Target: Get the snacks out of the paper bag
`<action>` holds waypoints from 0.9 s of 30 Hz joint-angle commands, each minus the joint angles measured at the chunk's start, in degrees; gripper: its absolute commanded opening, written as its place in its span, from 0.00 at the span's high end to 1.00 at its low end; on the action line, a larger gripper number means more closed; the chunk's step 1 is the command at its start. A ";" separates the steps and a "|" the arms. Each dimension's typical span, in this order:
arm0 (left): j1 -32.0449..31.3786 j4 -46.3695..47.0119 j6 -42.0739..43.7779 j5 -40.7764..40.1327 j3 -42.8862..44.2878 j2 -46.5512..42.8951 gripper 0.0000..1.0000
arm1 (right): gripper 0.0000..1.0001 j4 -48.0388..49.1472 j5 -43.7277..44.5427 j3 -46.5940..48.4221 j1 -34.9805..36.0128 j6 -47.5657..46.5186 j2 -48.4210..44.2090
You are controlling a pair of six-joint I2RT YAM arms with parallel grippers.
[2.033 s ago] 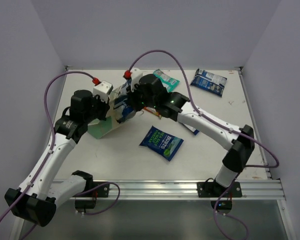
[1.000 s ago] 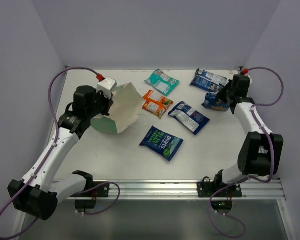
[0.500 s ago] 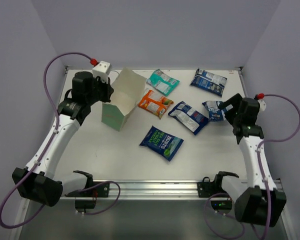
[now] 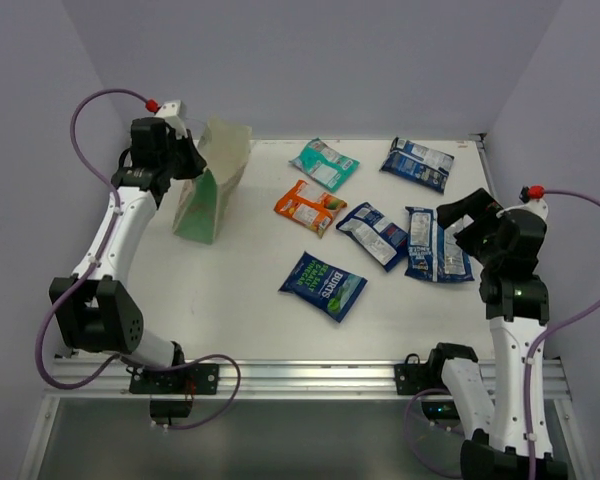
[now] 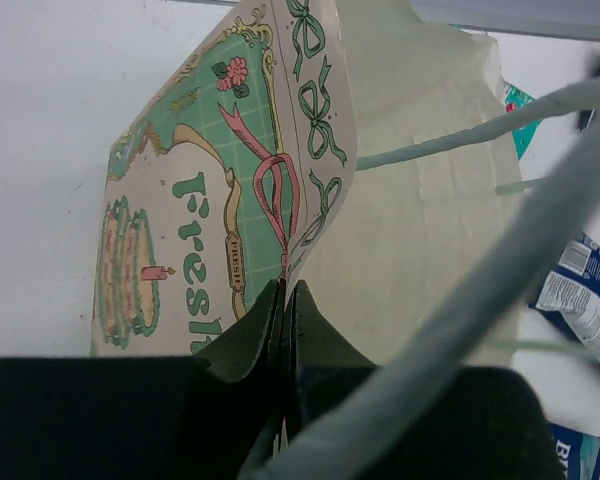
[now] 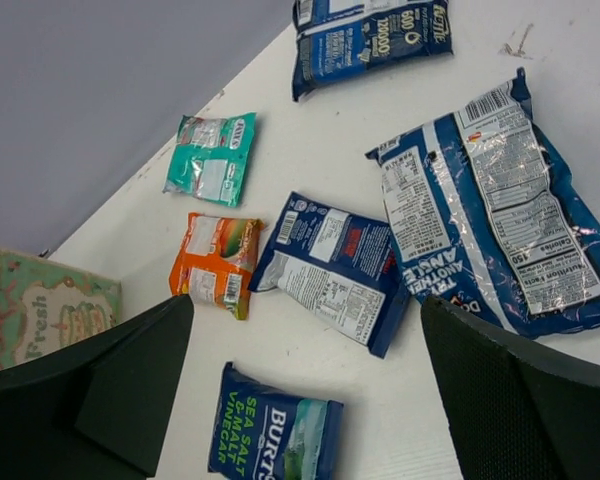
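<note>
The mint-green paper bag (image 4: 212,182) stands tilted at the far left of the table, and my left gripper (image 4: 185,140) is shut on its top rim. In the left wrist view the fingers (image 5: 287,292) pinch the printed paper bag wall (image 5: 210,200), with a pale green handle (image 5: 540,200) crossing in front. Several snacks lie flat on the table: teal (image 4: 324,163), orange (image 4: 309,207), blue-green (image 4: 323,285) and three dark blue ones (image 4: 418,163) (image 4: 378,234) (image 4: 436,244). My right gripper (image 4: 467,222) hovers open and empty beside the rightmost dark blue packet (image 6: 485,220).
Lilac walls close in the table (image 4: 230,310) at the back and both sides. A metal rail (image 4: 320,378) runs along the near edge. Purple cables (image 4: 80,130) loop off both arms.
My right arm has pulled back to the right, opened and left a dark blue packet flat on the table. My left gripper has carried the bag toward the far left corner.
</note>
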 commanded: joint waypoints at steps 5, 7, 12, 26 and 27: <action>6.10 3.94 -4.90 8.69 3.60 4.48 1.00 | 0.01 -1.90 -6.02 7.69 0.56 -6.99 0.38; 7.59 6.40 -7.09 12.82 2.02 3.96 1.00 | 0.01 -2.08 -6.64 9.18 0.65 -7.51 0.99; 9.96 6.15 -7.80 14.06 1.13 3.60 1.00 | 0.01 -2.34 -7.34 11.39 0.82 -8.31 2.40; 14.19 -0.79 -6.31 11.87 3.15 3.87 0.31 | 0.01 -3.31 -9.19 14.28 1.44 -10.15 5.57; 14.19 -1.41 -5.79 11.43 3.15 3.26 0.24 | 0.01 -3.48 -9.36 14.98 1.52 -10.42 5.57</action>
